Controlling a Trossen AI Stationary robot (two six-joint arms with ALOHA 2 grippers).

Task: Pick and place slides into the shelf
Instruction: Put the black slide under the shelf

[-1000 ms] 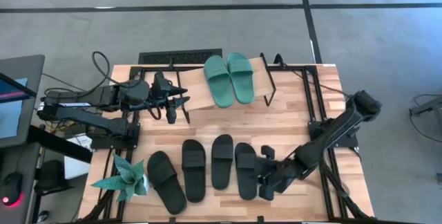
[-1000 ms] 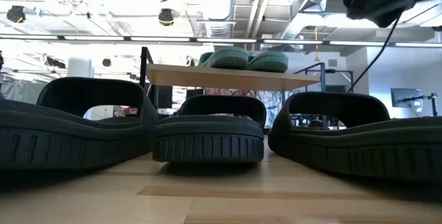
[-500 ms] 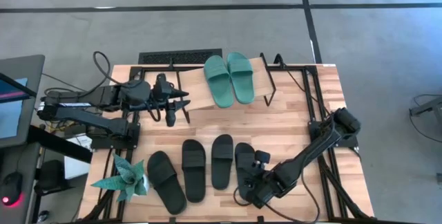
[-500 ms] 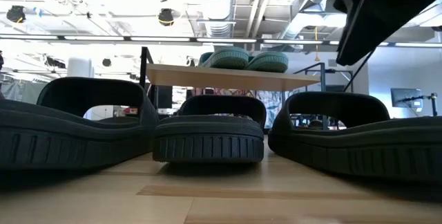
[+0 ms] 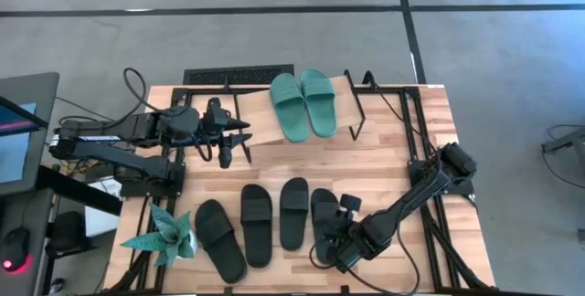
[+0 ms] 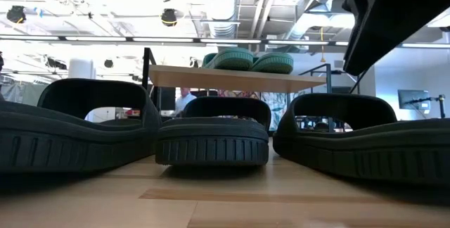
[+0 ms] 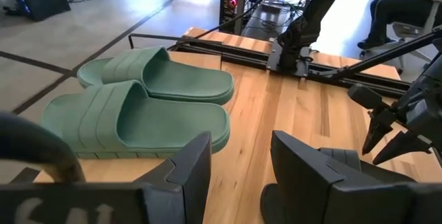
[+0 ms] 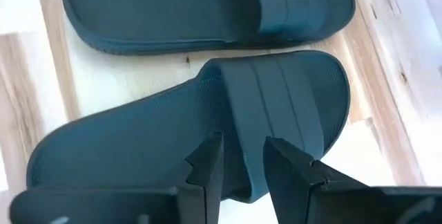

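Four black slides lie side by side on their soles on the near half of the table: (image 5: 219,239), (image 5: 256,225), (image 5: 293,212) and the rightmost (image 5: 324,221). Two teal slides (image 5: 304,104) rest on the shelf's (image 5: 260,122) slanted plank at the far edge, and they also show in the left wrist view (image 7: 138,110). My right gripper (image 5: 333,244) is open and low over the near end of the rightmost black slide (image 8: 207,134), with its fingers by the strap (image 8: 276,106). My left gripper (image 5: 239,137) is open and waits beside the shelf's left end. My right gripper comes at the rightmost black slide's strap (image 8: 243,124) from above, with one finger (image 8: 207,162) on either side of the strap's edge. I cannot tell whether the fingers touch it. The slide lies flat on the table.
A teal paper plant (image 5: 166,236) stands at the near left corner. Bare wood (image 5: 302,159) lies between the shelf and the row of black slides. Black frame rails (image 5: 419,122) run along the table's right side. A person (image 6: 184,98) shows in the room beyond.
My right gripper has swung from just right of the rightmost black slide toward the table's left, and has come down over that slide's near end. It has then held almost still. The slides have stayed in place.
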